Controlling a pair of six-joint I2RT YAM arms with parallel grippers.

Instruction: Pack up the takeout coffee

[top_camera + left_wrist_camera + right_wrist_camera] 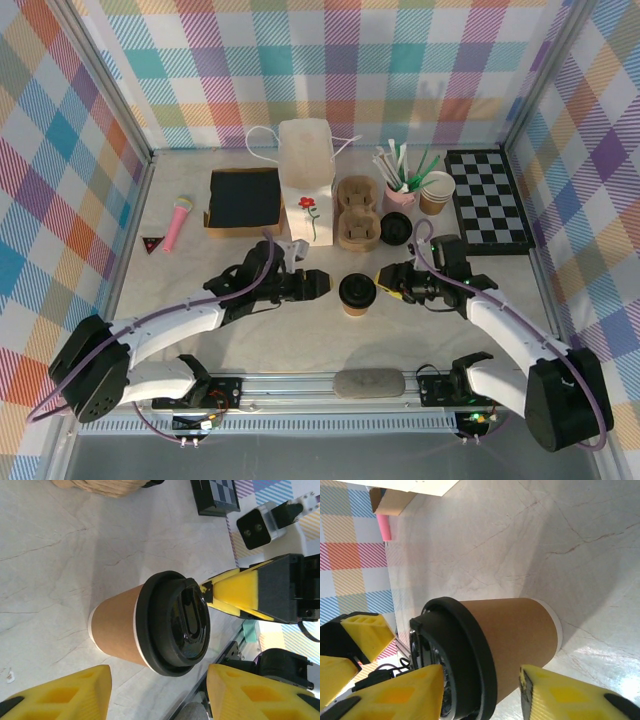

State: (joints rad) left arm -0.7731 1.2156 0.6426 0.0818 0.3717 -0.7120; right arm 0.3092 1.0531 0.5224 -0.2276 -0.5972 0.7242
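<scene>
At the middle of the pale marbled worktop [300,340], the small brown kraft paper cup [356,304] is standing upright with its round black plastic lid [356,290] pressed on. The two arms are reaching toward it from opposite sides, so the cup is sitting between them.

In the left wrist view, the left fingers [65,695] are spread wide with yellow pads. The cup is lying ahead of their tips and centred on the gap, not yet between the pads and touching neither. On the far side of the lid, one yellow tip of the right fingers [235,590] is sitting right at the lid's rim; I cannot tell whether it is touching.

In the right wrist view, the right fingers are also standing apart. The cup's wall and lid are reaching into the gap between them, closer to one pad than the other, and I cannot tell whether either pad is pressing on the paper.

Behind the cup, toward the back wall, a tall white paper bag with a red flower print [305,180] is standing just beside a brown moulded pulp cup carrier [358,212]. Further right, a pink cup of straws [400,195] and a black-and-white chequered board [487,200] are sitting well apart from the coffee.
</scene>
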